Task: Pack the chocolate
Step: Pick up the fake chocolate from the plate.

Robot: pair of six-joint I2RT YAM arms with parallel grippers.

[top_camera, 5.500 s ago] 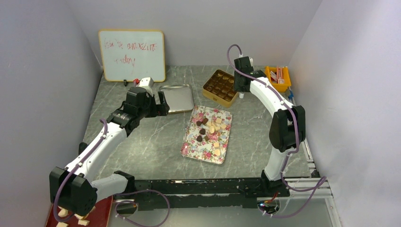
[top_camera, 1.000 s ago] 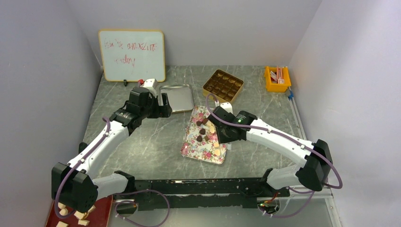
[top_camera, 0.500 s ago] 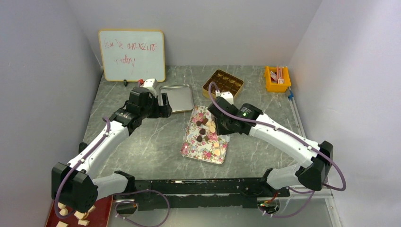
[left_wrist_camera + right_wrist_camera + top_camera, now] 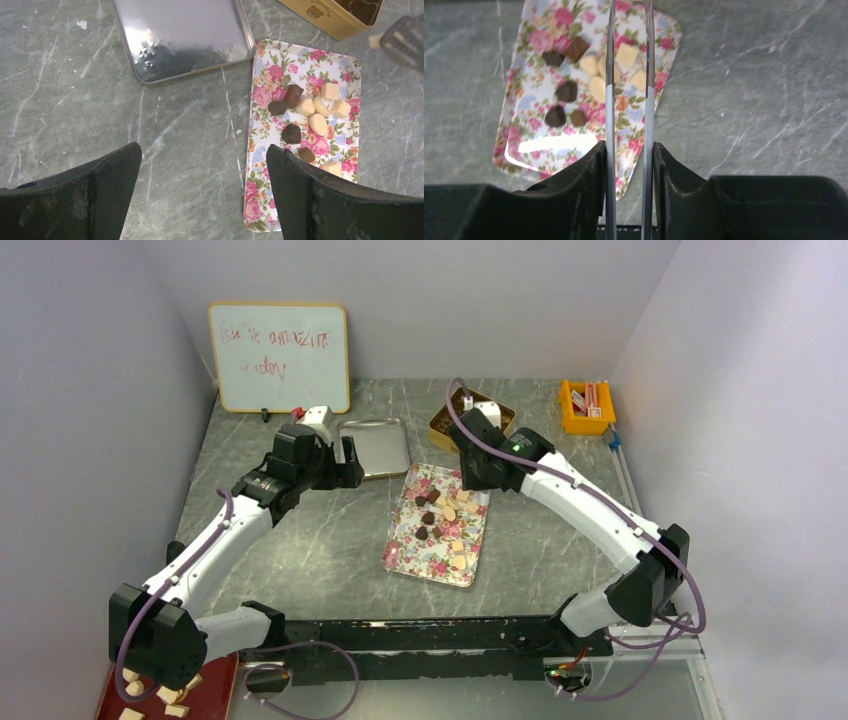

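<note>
Several chocolates [image 4: 443, 512], dark, tan and cream, lie on a floral tray [image 4: 420, 560] in the middle of the table. They also show in the left wrist view [image 4: 305, 107] and the right wrist view [image 4: 566, 91]. A gold compartment box [image 4: 443, 432] stands behind the tray, half hidden by my right arm. My right gripper [image 4: 629, 147] is shut on metal tongs [image 4: 610, 100] and hangs over the back end of the tray. In the left wrist view a small tan piece [image 4: 376, 40] shows at the tongs' blurred end beside the box [image 4: 325, 20]. My left gripper [image 4: 202, 150] is open and empty, left of the tray.
A silver tin lid [image 4: 375, 447] lies left of the gold box, close to my left gripper [image 4: 350, 465]. A whiteboard [image 4: 279, 357] leans at the back left. An orange bin [image 4: 587, 406] sits at the back right. A red plate with beige chunks [image 4: 170, 695] is at the near left.
My right arm has lifted from the floral tray and swung back toward the gold box with the tongs. The left arm has not moved.
</note>
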